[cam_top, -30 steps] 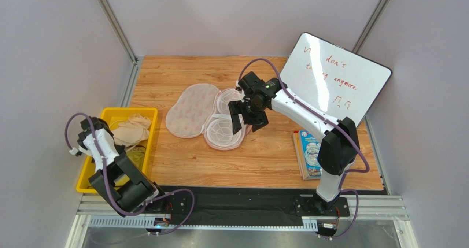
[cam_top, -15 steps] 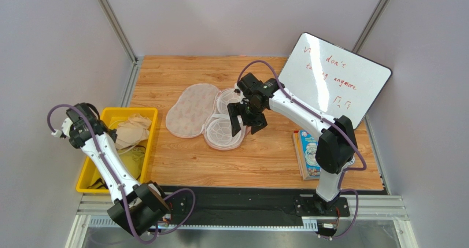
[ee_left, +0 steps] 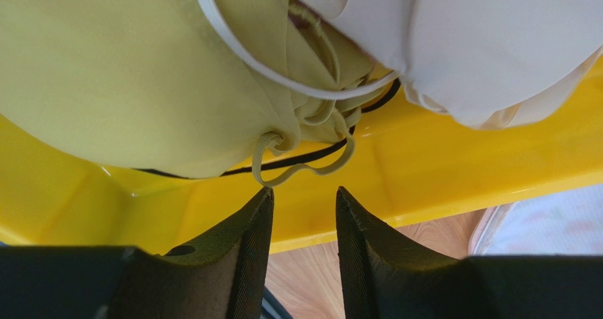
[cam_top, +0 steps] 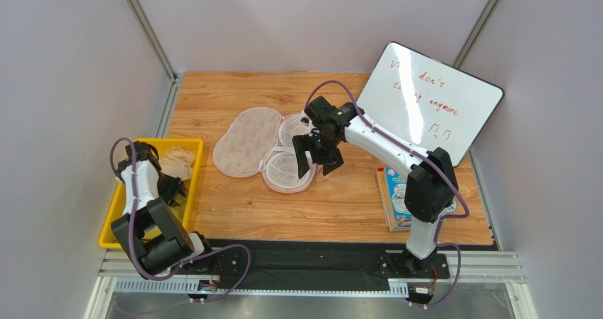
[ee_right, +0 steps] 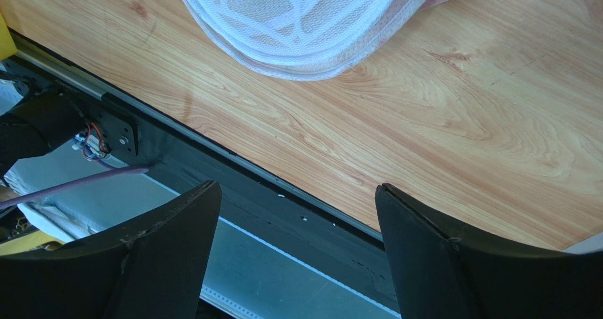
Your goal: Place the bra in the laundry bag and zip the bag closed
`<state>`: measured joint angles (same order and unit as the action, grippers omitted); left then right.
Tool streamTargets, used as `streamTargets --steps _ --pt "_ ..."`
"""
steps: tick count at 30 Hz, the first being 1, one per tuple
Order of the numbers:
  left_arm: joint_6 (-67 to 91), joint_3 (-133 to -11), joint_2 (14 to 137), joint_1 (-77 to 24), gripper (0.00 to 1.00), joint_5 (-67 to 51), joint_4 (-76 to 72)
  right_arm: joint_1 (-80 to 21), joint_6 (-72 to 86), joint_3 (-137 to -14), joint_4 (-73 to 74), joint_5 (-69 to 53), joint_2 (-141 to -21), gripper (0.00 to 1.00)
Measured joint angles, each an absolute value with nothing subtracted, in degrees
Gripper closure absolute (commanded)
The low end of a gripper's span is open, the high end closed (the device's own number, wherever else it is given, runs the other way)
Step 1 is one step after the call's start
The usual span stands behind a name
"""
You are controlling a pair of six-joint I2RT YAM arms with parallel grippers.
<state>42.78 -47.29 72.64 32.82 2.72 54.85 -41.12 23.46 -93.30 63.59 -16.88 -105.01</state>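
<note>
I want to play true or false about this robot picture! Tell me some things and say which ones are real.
1. The beige leaf-print fabric laundry bag lies open on the wooden table. True.
2. The right gripper is shut on the bag. False: it is open and holds nothing, beside the bag's white mesh half.
3. The left gripper is at the yellow plastic bin. True.
4. The yellow bin is empty. False: pale beige and yellow garments lie in it.
5. The whiteboard with red writing lies flat in the bin. False: it leans at the table's back right.
</note>
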Motion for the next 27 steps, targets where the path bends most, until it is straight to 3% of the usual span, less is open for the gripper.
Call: streamTargets --steps 20,24,27 --pt "45.65 -46.48 68.75 32.82 0.50 11.14 54.83 -41.12 23.07 -91.92 63.61 -16.93 -104.99 0.14" --pt "45.74 -46.39 71.53 32.86 0.53 10.83 53.65 -41.10 23.07 -91.88 63.59 -16.95 -104.99 0.14" --pt "45.58 -46.00 74.00 32.86 0.62 10.55 52.21 -41.10 23.07 -91.85 63.59 -17.04 -104.99 0.14"
